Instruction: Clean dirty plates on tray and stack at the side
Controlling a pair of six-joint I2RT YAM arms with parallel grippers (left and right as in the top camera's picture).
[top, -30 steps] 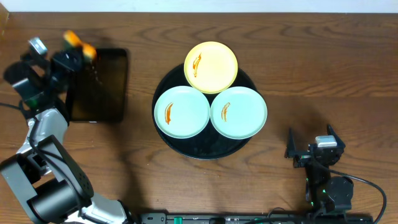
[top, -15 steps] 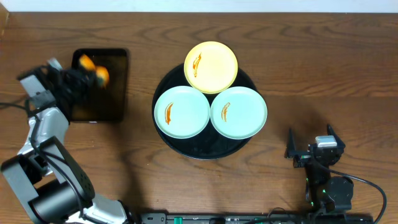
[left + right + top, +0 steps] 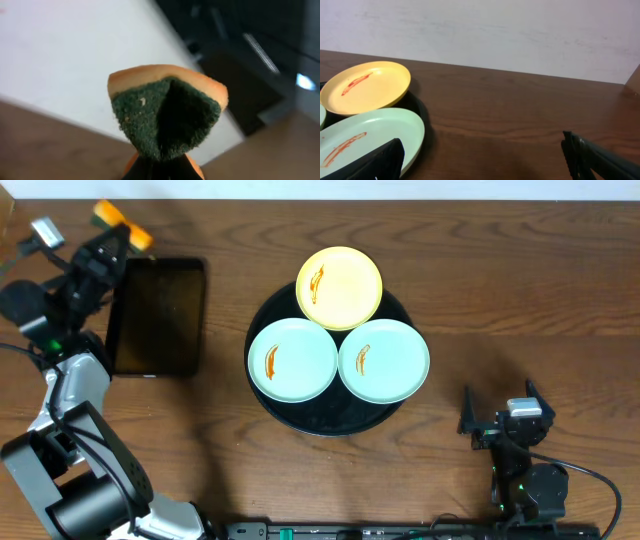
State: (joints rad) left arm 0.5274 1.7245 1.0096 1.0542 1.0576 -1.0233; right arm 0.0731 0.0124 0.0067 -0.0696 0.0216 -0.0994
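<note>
Left gripper (image 3: 111, 244) pinches an orange-green sponge (image 3: 165, 112) far left; right gripper (image 3: 482, 159) sits spread near three streaked plates (image 3: 339, 287).

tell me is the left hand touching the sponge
Touching. The left wrist view shows the sponge pinched and folded in the left hand, whose dark fingers close on its base at the bottom edge of the picture.

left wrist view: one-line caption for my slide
Left claw pinching a folded orange-and-green sponge against a pale wall.
</note>
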